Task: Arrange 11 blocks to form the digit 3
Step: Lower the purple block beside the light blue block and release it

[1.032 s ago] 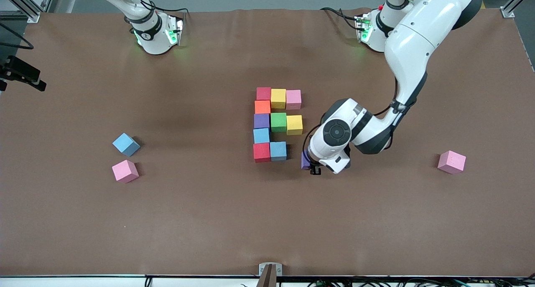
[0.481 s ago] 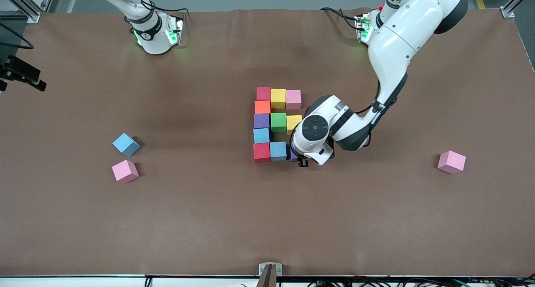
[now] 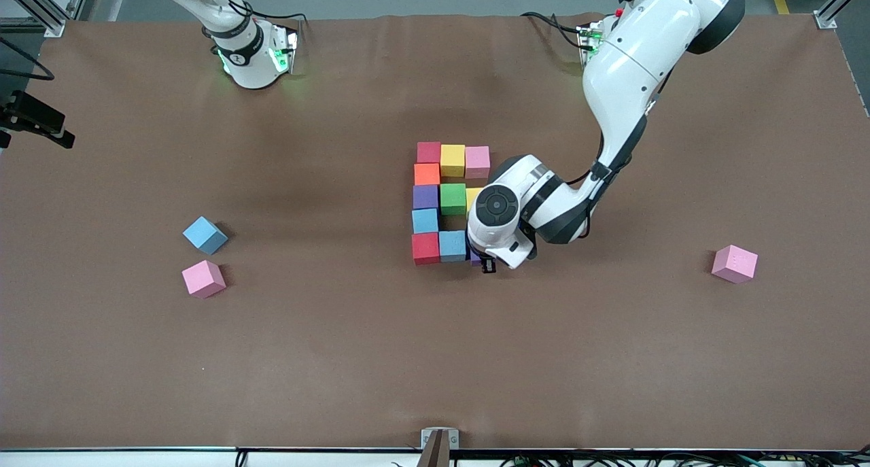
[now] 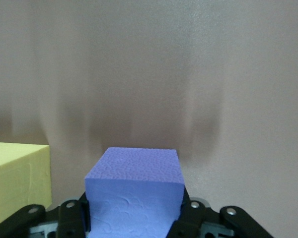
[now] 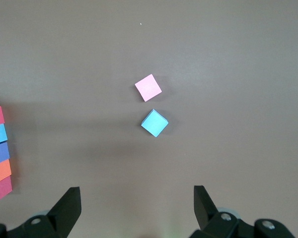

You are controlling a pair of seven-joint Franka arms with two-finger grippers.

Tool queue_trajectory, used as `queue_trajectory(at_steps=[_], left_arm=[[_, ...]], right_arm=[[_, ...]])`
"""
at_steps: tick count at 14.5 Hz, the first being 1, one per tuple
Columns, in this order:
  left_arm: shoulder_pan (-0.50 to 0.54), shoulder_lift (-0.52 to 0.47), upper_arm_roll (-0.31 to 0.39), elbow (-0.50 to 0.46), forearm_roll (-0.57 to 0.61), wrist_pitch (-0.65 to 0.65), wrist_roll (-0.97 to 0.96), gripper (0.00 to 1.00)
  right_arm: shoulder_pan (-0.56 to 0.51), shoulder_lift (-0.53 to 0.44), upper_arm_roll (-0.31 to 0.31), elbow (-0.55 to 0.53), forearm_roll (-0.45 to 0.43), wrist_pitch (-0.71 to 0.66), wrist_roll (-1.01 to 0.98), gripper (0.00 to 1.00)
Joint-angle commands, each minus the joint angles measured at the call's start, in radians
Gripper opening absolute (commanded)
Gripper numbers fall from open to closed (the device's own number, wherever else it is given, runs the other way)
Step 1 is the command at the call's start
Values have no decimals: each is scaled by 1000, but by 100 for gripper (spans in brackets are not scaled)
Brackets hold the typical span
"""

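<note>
Front view: at frame centre the left claw [image 3: 484, 260] gripped a purple block [image 3: 475, 255] just beside the blue block [image 3: 452, 245] at the figure's lowest arm on the brown counter [image 3: 340, 351].

Left wrist view: the purple block [image 4: 135, 191] sat clamped between the fingers [image 4: 72, 218], a yellow block [image 4: 17, 178] at lower left.

Right wrist view: the right claw [image 5: 137, 208] stood wide open and waiting; a pink block [image 5: 148, 87] and a light blue block [image 5: 154, 123] lay at centre.
</note>
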Motion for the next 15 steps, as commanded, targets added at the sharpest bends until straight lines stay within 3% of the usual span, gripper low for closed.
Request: queue_trajectory(at_steps=[1, 15], left_arm=[[-22, 20, 10, 42, -28, -12, -5, 25], [-26, -6, 4, 10, -16, -45, 9, 24]], right_arm=[[2, 0, -1, 5, -3, -13, -9, 100], [2, 0, 1, 5, -3, -11, -9, 100]])
